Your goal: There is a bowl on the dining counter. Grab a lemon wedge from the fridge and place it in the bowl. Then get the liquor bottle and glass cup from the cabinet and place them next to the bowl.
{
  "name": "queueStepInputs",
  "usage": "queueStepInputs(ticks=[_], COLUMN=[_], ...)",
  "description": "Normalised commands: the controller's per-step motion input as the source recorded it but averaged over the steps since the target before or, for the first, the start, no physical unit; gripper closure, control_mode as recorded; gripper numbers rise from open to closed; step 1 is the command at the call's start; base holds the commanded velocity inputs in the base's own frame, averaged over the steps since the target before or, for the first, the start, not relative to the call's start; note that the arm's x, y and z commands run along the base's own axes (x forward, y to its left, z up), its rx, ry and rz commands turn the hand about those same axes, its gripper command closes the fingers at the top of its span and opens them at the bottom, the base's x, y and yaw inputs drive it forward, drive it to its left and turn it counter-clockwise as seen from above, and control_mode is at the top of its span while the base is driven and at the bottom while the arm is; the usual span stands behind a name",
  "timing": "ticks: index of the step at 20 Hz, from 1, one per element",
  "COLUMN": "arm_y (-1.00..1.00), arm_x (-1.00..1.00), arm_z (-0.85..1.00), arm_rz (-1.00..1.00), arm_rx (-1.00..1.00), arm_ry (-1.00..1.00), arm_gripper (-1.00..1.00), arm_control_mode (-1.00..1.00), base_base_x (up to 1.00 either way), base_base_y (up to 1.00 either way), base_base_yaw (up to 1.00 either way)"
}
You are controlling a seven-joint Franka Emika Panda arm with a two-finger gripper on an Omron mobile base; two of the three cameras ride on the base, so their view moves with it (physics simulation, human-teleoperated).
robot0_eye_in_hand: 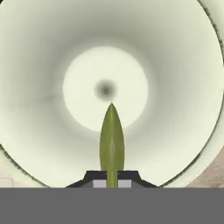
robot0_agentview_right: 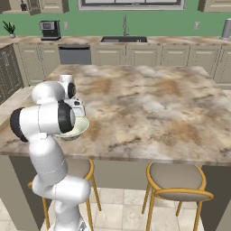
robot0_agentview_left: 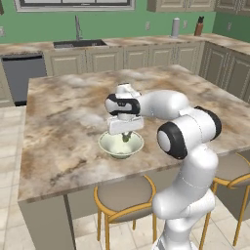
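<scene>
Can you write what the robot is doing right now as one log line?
step: putting lemon wedge in bowl | gripper: shut on lemon wedge, above bowl | wedge: not released

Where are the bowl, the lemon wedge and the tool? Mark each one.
bowl (robot0_agentview_left: 108, 145): left base view, on its near-left rim.
lemon wedge (robot0_eye_in_hand: 112, 140): hand view, middle of the sliver.
tool (robot0_eye_in_hand: 112, 177): hand view, between the dark fingertips, which are closed on the wedge.

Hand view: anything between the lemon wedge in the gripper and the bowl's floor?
Nothing. The lemon wedge, pinched in the gripper, hangs over the bare inside of the bowl; its floor shows unobstructed in the hand view.
</scene>
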Motion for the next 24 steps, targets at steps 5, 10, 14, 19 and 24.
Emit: queueStepInputs(ticks=[5, 10, 14, 19, 24], arm_y=[0.06, 0.15, 0.11, 0.09, 0.07], arm_x=[0.33, 0.34, 0.37, 0.35, 0.12], arm_z=[-0.41, -0.44, -0.31, -0.19, -0.15], arm_rz=[0.0, 0.0, 0.0, 0.0, 0.0], arm_rx=[0.0, 0.0, 0.0, 0.0, 0.0], arm_ry=[0.04, 0.07, 0.05, 0.02, 0.0], arm_gripper=[1.0, 1.0, 1.0, 1.0, -1.0], arm_control_mode=[-1.0, -1.0, -1.0, -1.0, -1.0], base_base_x=[0.0, 0.0, 0.0, 0.0, 0.0], base_base_y=[0.0, 0.0, 0.0, 0.0, 0.0], base_base_yaw=[0.0, 0.0, 0.0, 0.0, 0.0])
